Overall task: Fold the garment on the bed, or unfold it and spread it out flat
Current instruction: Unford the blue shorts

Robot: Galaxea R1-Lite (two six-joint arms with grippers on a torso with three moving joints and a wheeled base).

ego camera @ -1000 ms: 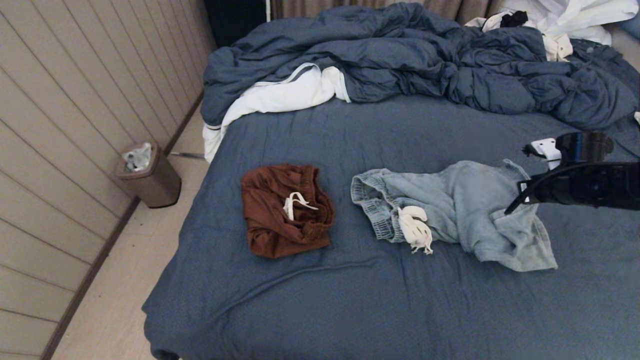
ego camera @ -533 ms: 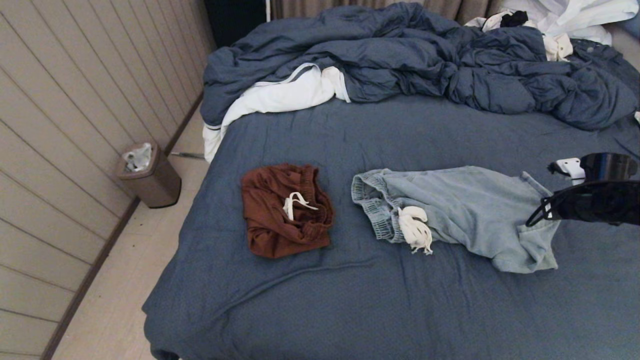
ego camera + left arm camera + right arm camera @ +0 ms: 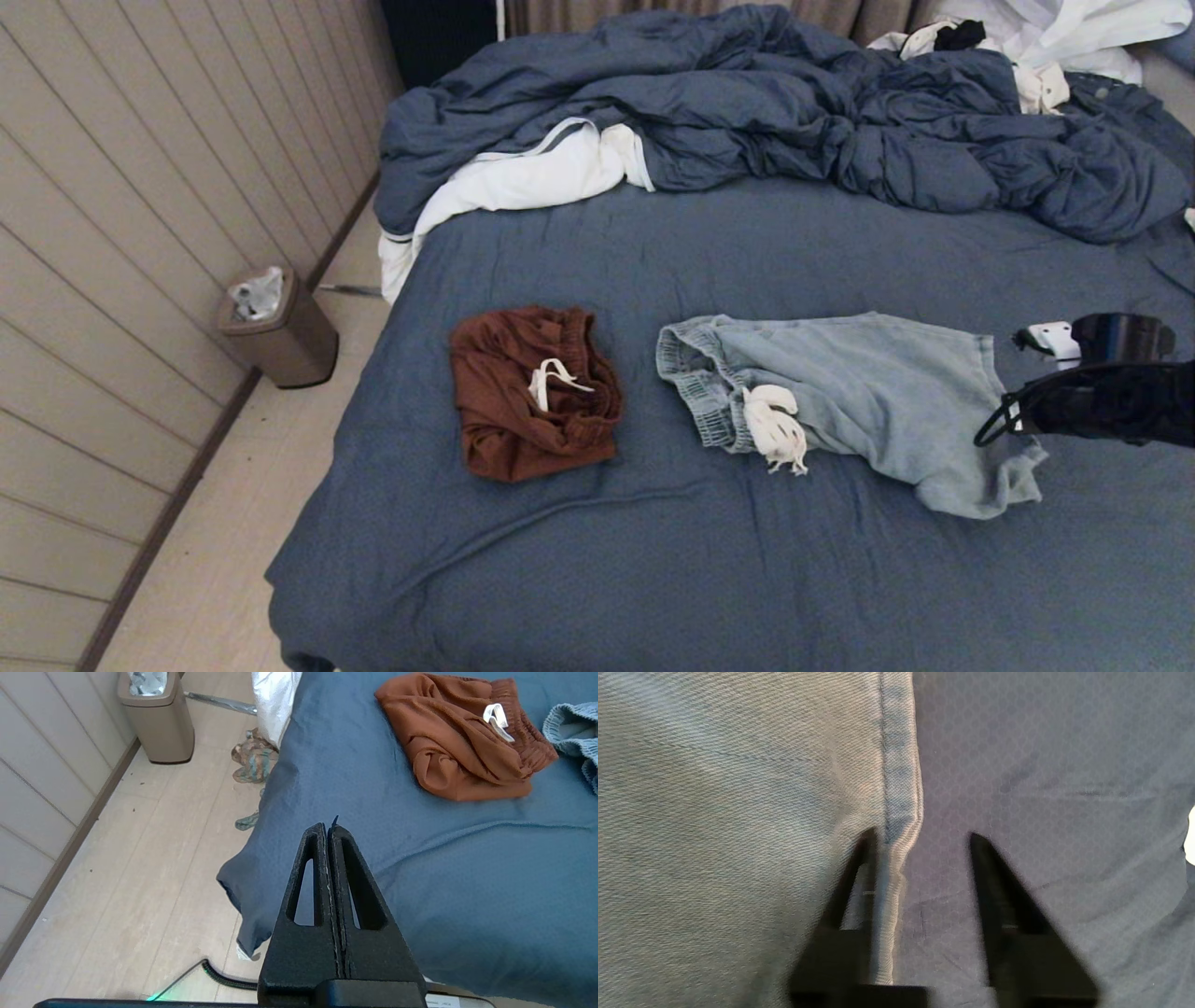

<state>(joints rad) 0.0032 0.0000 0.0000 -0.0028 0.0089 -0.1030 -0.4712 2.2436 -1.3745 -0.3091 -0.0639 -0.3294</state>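
Observation:
Light blue shorts [image 3: 859,392] with a white drawstring lie spread across the slate-blue bed sheet [image 3: 653,560]. My right gripper [image 3: 991,434] is low at their right leg hem. In the right wrist view it [image 3: 920,835] is open. One finger sits on the shorts [image 3: 738,812], the other over bare sheet, and the hem edge runs between them. Folded rust-brown shorts [image 3: 532,392] lie to the left. My left gripper [image 3: 328,828] is shut on nothing and hangs parked above the bed's near left corner, short of the brown shorts [image 3: 467,751].
A rumpled blue duvet [image 3: 794,112] and white linens [image 3: 523,177] fill the far part of the bed. A brown waste bin [image 3: 275,327] stands on the floor by the panelled wall on the left. A cloth lies on the floor [image 3: 254,760] beside the bed.
My right gripper drew the light blue shorts' leg out to the right, so the rumpled leg now lies flatter. It then sank slightly to the hem and stands open.

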